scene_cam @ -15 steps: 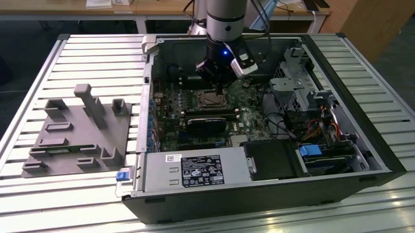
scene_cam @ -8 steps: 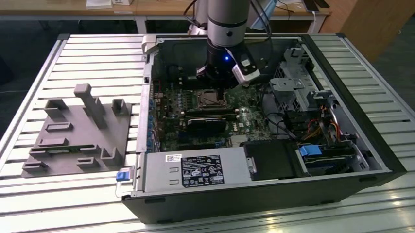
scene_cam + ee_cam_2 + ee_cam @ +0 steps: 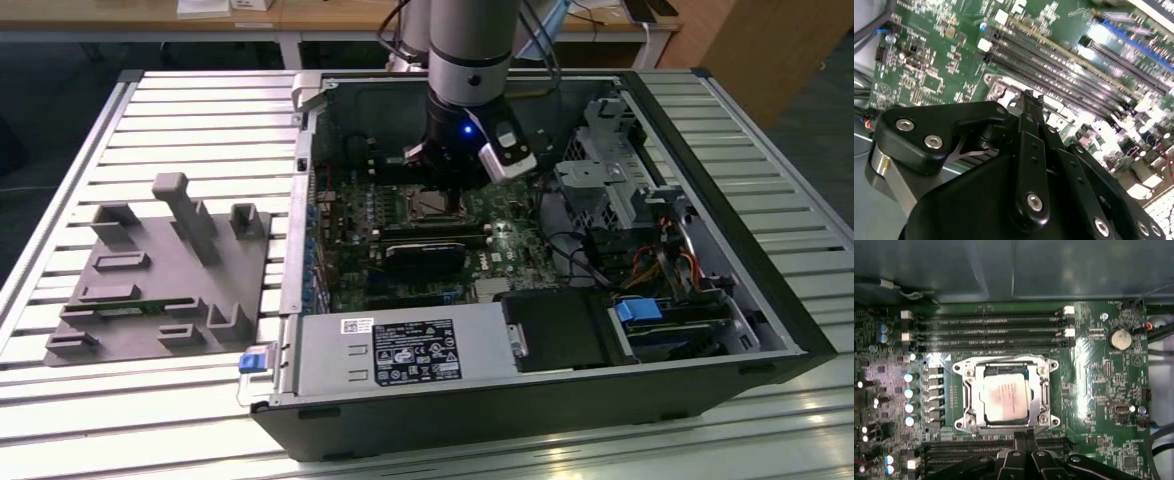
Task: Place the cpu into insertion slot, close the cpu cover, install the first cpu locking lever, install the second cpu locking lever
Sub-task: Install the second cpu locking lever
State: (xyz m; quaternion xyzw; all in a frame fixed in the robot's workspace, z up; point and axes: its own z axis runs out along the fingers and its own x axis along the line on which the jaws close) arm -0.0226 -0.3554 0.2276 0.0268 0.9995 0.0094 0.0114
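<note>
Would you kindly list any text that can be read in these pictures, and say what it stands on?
None can be read.
White sticker on the silver power supply box: print too small.
Tan square cpu in the silver-rimmed insertion slot: faint, blurred marks.
Green circuit board: white lettering too blurred.

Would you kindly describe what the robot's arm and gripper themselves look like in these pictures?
In the exterior view the arm is a thick silver-grey metal cylinder ending in a black wrist section with a small blue light; a white-and-grey camera module is clipped beside it and dark cables run up behind. In the second wrist view the gripper is matte black, built of angular linkage bars joined by silver round-headed bolts.
</note>
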